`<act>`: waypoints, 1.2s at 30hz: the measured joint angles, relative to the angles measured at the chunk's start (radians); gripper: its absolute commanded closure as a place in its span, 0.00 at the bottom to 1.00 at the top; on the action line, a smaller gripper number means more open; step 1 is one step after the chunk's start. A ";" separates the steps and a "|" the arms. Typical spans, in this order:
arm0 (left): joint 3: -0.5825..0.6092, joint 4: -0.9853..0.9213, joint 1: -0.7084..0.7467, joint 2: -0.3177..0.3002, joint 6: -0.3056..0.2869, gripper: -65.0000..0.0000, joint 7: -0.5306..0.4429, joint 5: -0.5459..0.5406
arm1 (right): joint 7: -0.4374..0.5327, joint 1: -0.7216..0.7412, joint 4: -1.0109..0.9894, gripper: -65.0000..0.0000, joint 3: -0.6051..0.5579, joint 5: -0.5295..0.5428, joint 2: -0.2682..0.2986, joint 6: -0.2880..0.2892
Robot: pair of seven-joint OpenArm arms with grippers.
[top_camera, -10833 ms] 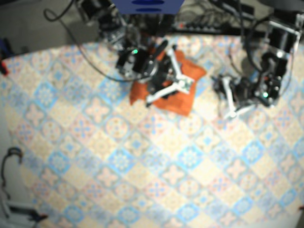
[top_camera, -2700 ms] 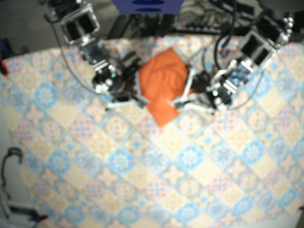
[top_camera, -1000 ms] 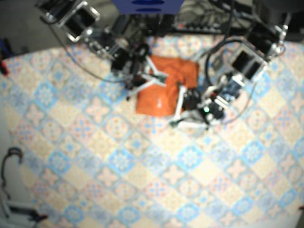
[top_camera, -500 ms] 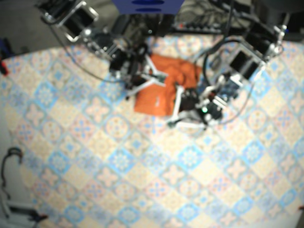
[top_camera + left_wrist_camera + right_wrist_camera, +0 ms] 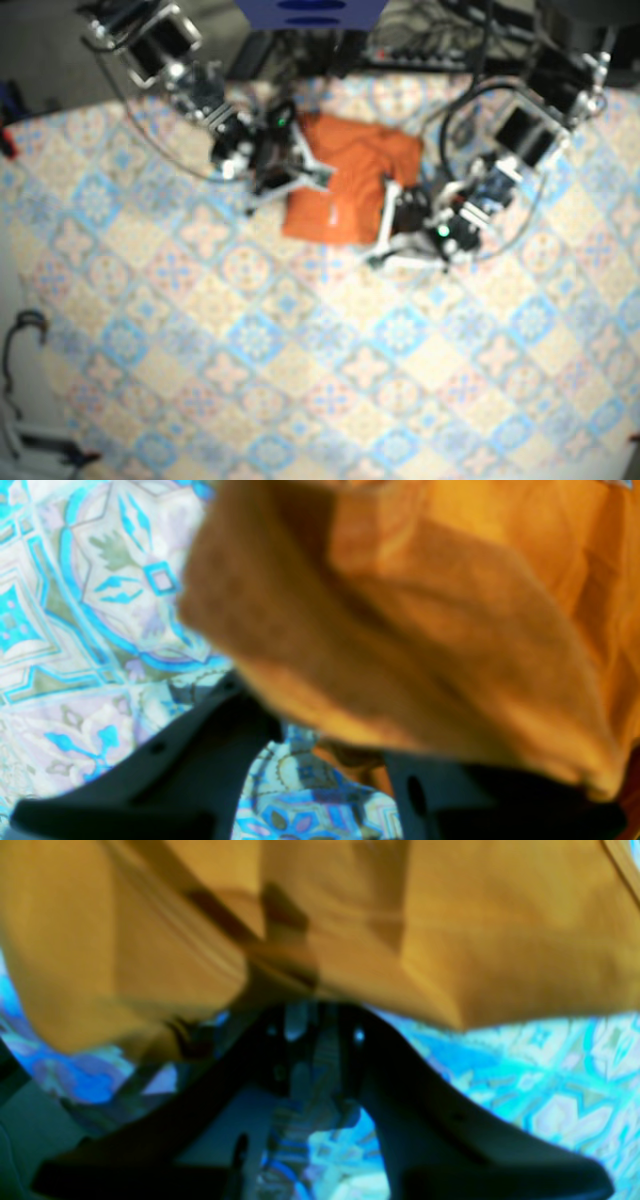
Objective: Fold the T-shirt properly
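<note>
Your right gripper (image 5: pixel 310 1015) clenched on an edge fold of the orange T-shirt (image 5: pixel 350 175), your left gripper (image 5: pixel 325 740) mostly closed at the opposite edge, patterned tablecloth (image 5: pixel 300 350) beneath

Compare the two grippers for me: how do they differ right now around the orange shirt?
The left gripper has its fingers slightly apart; the right gripper has its tips drawn together on a bunched fold. In the base view the left gripper is at the T-shirt lower right edge, the right gripper at its upper left. Both are right at the orange fabric.
</note>
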 measured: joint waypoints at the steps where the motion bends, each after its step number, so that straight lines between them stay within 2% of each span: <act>1: -0.014 0.004 0.001 -0.004 -0.005 0.78 0.001 -0.005 | -0.001 0.000 0.000 0.85 0.006 -0.034 0.000 -0.001; 4: -0.075 0.058 0.003 -0.034 -0.003 0.78 0.012 0.001 | -0.008 0.002 0.000 0.85 0.015 -0.101 0.005 -0.002; 10: -0.134 0.146 0.005 -0.086 0.000 0.77 0.055 0.000 | -0.031 -0.003 0.003 0.85 0.101 -0.138 0.005 -0.003; 14: -0.178 0.225 0.006 -0.143 -0.003 0.77 0.069 -0.006 | -0.041 -0.026 0.088 0.85 0.250 -0.145 0.012 -0.005; 18: -0.259 0.299 0.060 -0.239 -0.003 0.77 0.070 -0.002 | -0.034 -0.081 0.185 0.85 0.440 -0.137 0.029 -0.005; 24: -0.441 0.456 0.222 -0.373 -0.006 0.77 0.080 -0.011 | -0.045 -0.243 0.311 0.85 0.734 -0.151 0.095 -0.008; 29: -0.670 0.561 0.454 -0.470 -0.005 0.77 0.098 0.003 | 0.020 -0.409 0.354 0.85 0.930 -0.154 0.114 -0.002; 32: -0.816 0.604 0.614 -0.484 -0.014 0.77 0.071 -0.026 | 0.072 -0.523 0.355 0.85 1.007 -0.139 0.111 0.005; 36: -1.012 0.656 0.830 -0.494 -0.007 0.77 0.078 -0.005 | 0.164 -0.634 0.355 0.85 1.074 -0.141 0.110 0.005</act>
